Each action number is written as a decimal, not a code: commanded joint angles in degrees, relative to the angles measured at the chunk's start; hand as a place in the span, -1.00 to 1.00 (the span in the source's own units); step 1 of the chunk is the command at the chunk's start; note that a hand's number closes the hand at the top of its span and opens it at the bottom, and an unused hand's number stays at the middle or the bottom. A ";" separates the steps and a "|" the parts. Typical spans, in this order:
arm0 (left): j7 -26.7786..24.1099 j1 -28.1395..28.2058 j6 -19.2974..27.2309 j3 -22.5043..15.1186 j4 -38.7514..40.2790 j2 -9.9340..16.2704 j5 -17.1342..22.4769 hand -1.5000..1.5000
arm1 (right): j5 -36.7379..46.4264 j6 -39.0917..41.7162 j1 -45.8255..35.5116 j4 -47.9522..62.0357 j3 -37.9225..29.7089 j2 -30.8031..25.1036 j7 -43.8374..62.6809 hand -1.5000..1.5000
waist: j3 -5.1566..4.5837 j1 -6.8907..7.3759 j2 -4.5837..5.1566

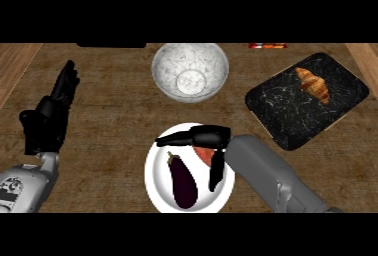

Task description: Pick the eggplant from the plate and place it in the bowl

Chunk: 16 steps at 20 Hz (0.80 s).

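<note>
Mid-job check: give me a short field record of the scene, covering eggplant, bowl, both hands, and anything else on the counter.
eggplant: lying on the white plate, not grasped
bowl: grey, beyond the plate, nothing in it
right hand: over the plate, fingers open beside the eggplant
left hand: open, resting at the view's left
orange item: on the plate, partly hidden by the right hand
other: croissant on dark tray

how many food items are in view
3, maybe more hidden: an eggplant on the white plate, an orange item beside it, partly hidden under the right hand, and a croissant on the black tray.
</note>
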 commanded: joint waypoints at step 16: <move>-4.00 0.24 -4.77 4.10 3.38 -2.78 -1.12 0.00 | -2.26 -9.31 3.07 -0.64 10.22 3.24 -5.86 1.00 | 0.00 0.94 0.26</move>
